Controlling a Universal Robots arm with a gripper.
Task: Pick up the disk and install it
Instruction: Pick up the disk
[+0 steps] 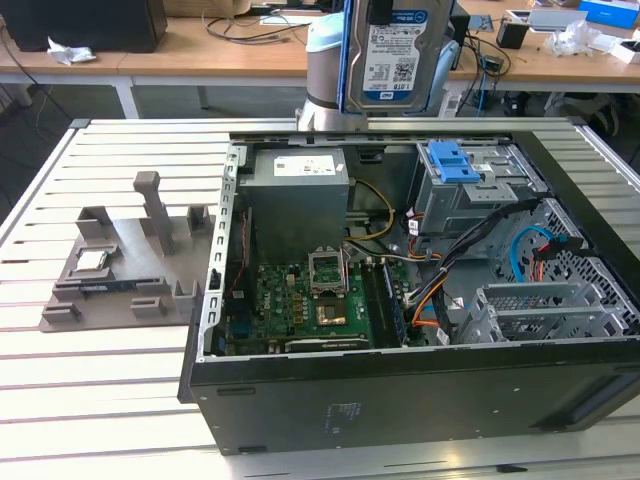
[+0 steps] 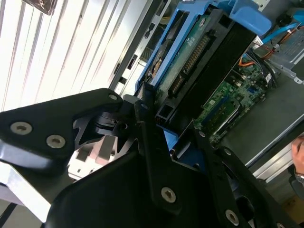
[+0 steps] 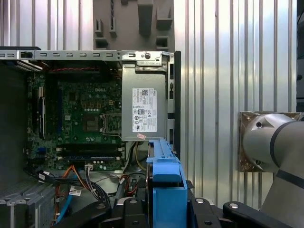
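Slatted table (image 1: pixel 100 390) carries an open computer case (image 1: pixel 400 405), which lies below the jaws. The motherboard (image 1: pixel 300 300) and power supply (image 1: pixel 297 195) are exposed inside it, also beneath the jaws. The jaws are clamped on the disk (image 1: pixel 393 55). The disk is held upright between them, label facing the exterior view, raised clear above the case and touching nothing else.

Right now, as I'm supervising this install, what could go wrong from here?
1. The disk hangs upright in the gripper over the open case; a slip could drop it onto the motherboard.
2. Loose cables lie beside the grey cage; they might snag the disk near it.
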